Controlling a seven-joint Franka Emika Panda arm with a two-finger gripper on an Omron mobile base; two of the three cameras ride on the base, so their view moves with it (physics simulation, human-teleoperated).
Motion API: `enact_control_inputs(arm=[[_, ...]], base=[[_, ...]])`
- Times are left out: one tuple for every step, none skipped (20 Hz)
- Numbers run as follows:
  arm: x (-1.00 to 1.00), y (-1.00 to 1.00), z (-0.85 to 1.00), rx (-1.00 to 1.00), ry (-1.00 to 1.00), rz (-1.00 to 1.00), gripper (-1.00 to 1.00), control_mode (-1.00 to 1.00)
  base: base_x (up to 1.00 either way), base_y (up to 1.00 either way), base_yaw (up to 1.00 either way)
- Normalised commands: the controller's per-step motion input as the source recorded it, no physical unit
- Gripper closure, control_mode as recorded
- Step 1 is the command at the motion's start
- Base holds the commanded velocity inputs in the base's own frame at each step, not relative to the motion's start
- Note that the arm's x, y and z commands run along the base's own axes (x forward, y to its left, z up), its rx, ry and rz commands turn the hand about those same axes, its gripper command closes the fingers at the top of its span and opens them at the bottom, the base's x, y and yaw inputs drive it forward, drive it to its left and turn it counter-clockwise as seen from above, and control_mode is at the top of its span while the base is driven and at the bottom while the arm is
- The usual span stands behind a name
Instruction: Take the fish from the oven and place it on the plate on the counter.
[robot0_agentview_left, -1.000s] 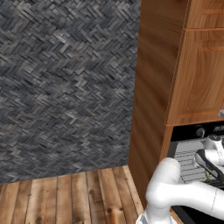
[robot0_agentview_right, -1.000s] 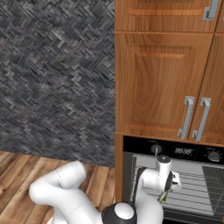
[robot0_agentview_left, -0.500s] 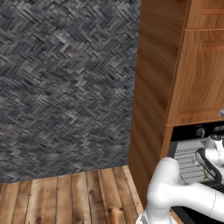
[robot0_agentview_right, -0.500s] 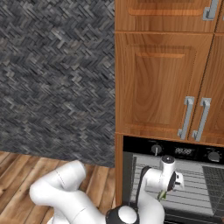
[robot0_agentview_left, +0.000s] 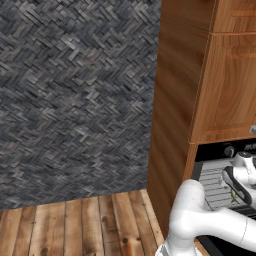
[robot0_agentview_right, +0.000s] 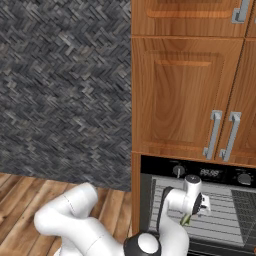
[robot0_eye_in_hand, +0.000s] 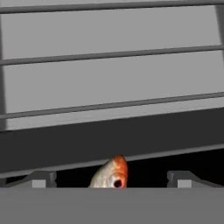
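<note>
My gripper (robot0_eye_in_hand: 111, 181) is spread wide and grasps nothing; in the hand view its two fingertips (robot0_eye_in_hand: 42, 178) stand well apart at the bottom edge, with the fish (robot0_eye_in_hand: 110, 174) between them. That close view gives me the fish's head, pale with an orange top and one dark eye, pointing up at me; past it run three thin rack bars (robot0_eye_in_hand: 109, 105) over a grey surface and a dark band.

From the right base view the fish (robot0_agentview_right: 185, 219) is a small green sliver just under my hand (robot0_agentview_right: 198, 204), inside the oven (robot0_agentview_right: 220, 212), against the wire rack. This view also gives the oven's top panel with two knobs (robot0_agentview_right: 178, 170) and one small display (robot0_agentview_right: 210, 173) between them, and above it wooden cabinet doors with three metal handles (robot0_agentview_right: 215, 135).

The left base view shows the oven (robot0_agentview_left: 220, 177) from the side, one knob (robot0_agentview_left: 229, 150), my hand (robot0_agentview_left: 240, 180) at the rack, and a green speck of fish (robot0_agentview_left: 233, 197) beside it. It also shows the herringbone wall (robot0_agentview_left: 75, 95) and plank floor (robot0_agentview_left: 75, 225).
</note>
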Motion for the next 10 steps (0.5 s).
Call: enact_control_inputs(arm=[[-0.40,-0.06,-0.16,0.00,0.01,-0.04,-1.00,-1.00],[-0.37,-0.02,-0.13,0.00,0.01,-0.03,-1.00,-1.00],[-0.36,0.00,-0.09,0.00,0.00,-0.02,-1.00,-1.00],[-0.31,0.00,-0.08,0.00,0.00,-0.01,-1.00,-1.00],[-0.26,0.00,-0.09,0.00,0.00,0.00,-1.00,-1.00],[-0.23,0.00,-0.09,0.00,0.00,0.00,-1.00,-1.00],[-0.21,0.00,-0.09,0.00,0.00,0.00,-1.00,-1.00],[-0.19,0.00,-0.11,0.00,0.00,0.00,-1.00,-1.00],[-0.15,0.00,-0.13,0.00,-0.01,0.00,-1.00,-1.00],[-0.07,0.00,-0.13,0.00,-0.03,0.00,-1.00,-1.00]], base=[[0.00,0.00,0.00],[0.00,0.00,0.00],[0.00,0.00,0.00],[0.00,0.00,0.00],[0.00,0.00,0.00],[0.00,0.00,0.00],[0.00,0.00,0.00],[0.00,0.00,0.00],[0.00,0.00,0.00],[0.00,0.00,0.00]])
